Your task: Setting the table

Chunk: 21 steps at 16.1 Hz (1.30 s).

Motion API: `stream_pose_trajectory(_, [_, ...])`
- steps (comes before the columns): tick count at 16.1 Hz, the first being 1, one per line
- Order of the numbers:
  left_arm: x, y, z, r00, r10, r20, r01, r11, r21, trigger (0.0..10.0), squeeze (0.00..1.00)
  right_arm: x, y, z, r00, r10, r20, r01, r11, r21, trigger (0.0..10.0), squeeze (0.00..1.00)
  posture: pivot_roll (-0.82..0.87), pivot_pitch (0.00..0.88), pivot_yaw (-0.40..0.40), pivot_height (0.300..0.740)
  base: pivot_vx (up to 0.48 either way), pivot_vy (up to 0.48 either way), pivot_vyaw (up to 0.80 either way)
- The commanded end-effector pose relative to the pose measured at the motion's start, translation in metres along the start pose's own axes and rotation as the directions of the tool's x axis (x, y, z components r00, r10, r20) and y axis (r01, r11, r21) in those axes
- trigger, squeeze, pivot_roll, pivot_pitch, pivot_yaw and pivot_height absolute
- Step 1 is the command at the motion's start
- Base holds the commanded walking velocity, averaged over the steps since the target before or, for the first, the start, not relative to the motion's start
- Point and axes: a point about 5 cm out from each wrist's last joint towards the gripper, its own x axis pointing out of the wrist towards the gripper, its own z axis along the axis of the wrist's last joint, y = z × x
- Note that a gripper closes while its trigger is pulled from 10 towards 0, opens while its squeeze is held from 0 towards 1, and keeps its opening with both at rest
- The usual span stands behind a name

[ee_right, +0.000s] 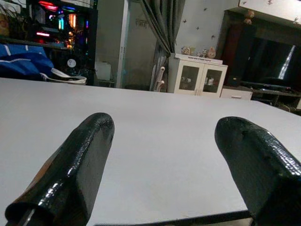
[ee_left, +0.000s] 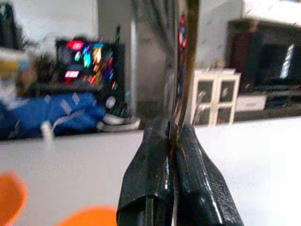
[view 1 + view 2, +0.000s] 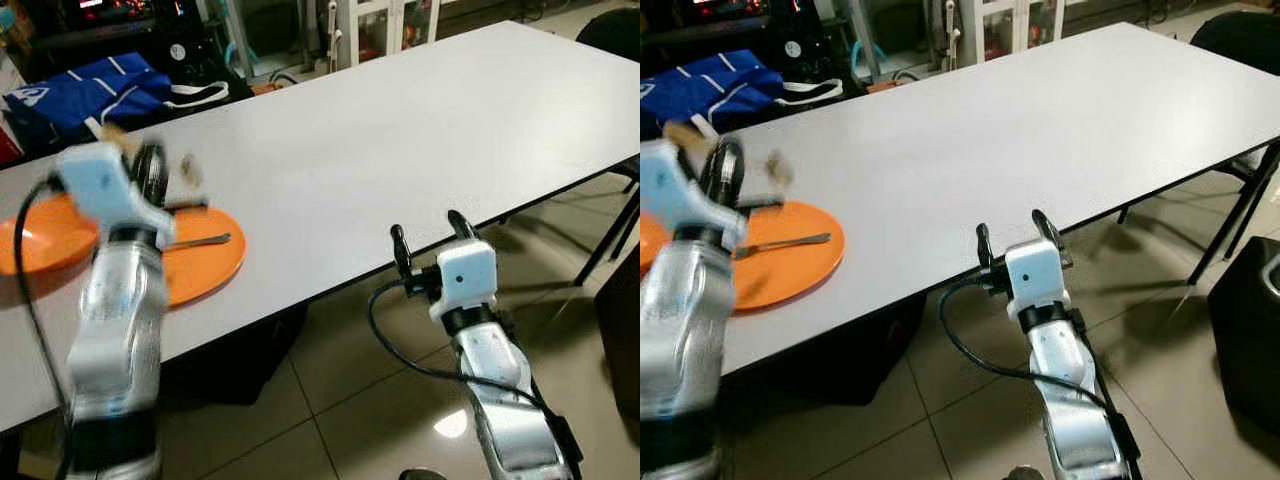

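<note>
- Left eye view: a smooth white table (image 3: 400,130) with a dark edge is seen over glossy floor tiles. A flat round orange plate (image 3: 205,262) lies near the table's left end, with a thin metal utensil (image 3: 200,241) resting on it; a second orange dish (image 3: 40,240) beside it is partly covered by the silver left arm. The left gripper (image 3: 150,175) is raised above the plates and blurred. The right gripper (image 3: 430,240) is held at the table's near edge.
- Right eye view: a blue bag (image 3: 720,85) with white straps sits beyond the table's far side.
- Left wrist view: the glossy black fingers (image 2: 146,188) are pressed together on a thin upright strip — its kind cannot be made out.
- Right wrist view: the two rounded fingers (image 1: 80,160) are spread wide apart — nothing is held between them, with bare tabletop beyond.
</note>
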Motion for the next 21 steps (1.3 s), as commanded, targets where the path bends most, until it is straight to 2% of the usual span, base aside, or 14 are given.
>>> stream_pose_trajectory(1, [-0.004,-0.001,0.006,1.0,0.011,0.004,-0.011,1.0,0.004,0.0,0.0,0.004,0.005,0.0,1.0,0.022,0.001,-0.022,1.0,0.013,10.0,0.0,-0.13,0.01,0.148,0.74,0.0,0.0,0.62])
stream_pose_trajectory(5, [-0.011,-0.002,0.005,0.999,0.035,-0.034,-0.034,0.999,0.03,0.0,0.0,0.008,0.006,0.0,0.999,0.04,0.005,-0.04,0.999,-0.003,10.0,0.0,-0.12,0.0,0.133,0.74,0.0,0.0,0.75])
stream_pose_trajectory(8, [-0.012,-0.009,0.005,0.999,0.009,-0.044,-0.007,0.999,0.05,0.0,0.0,0.01,0.006,-0.001,0.999,0.047,0.003,-0.047,0.999,0.005,10.0,0.0,-0.12,0.0,0.129,0.74,0.0,0.0,0.71])
stream_pose_trajectory(12, [-0.008,-0.012,0.004,0.998,-0.024,-0.056,0.03,0.993,0.111,0.0,0.0,0.009,0.007,-0.002,0.999,0.04,-0.001,-0.04,0.999,0.019,10.0,0.0,-0.13,0.0,0.132,0.74,0.0,0.0,0.0])
stream_pose_trajectory(14, [-0.012,-0.016,-0.002,0.996,-0.037,-0.077,0.047,0.991,0.128,0.0,0.0,0.009,0.005,-0.002,0.999,0.04,0.0,-0.039,0.999,0.018,10.0,0.0,-0.14,0.0,0.13,0.74,0.0,0.0,0.0])
stream_pose_trajectory(18, [-0.018,-0.022,-0.008,0.995,-0.043,-0.095,0.055,0.991,0.12,0.0,0.0,0.009,0.002,-0.003,0.999,0.044,-0.002,-0.044,0.999,0.017,10.0,0.0,-0.14,0.0,0.124,0.74,0.0,0.0,0.0])
stream_pose_trajectory(21, [-0.019,-0.028,-0.006,0.996,-0.052,-0.078,0.061,0.992,0.11,0.0,0.0,0.009,0.002,-0.002,0.999,0.051,0.007,-0.051,0.999,0.018,10.0,0.0,-0.14,0.0,0.125,0.74,0.386,0.097,0.0])
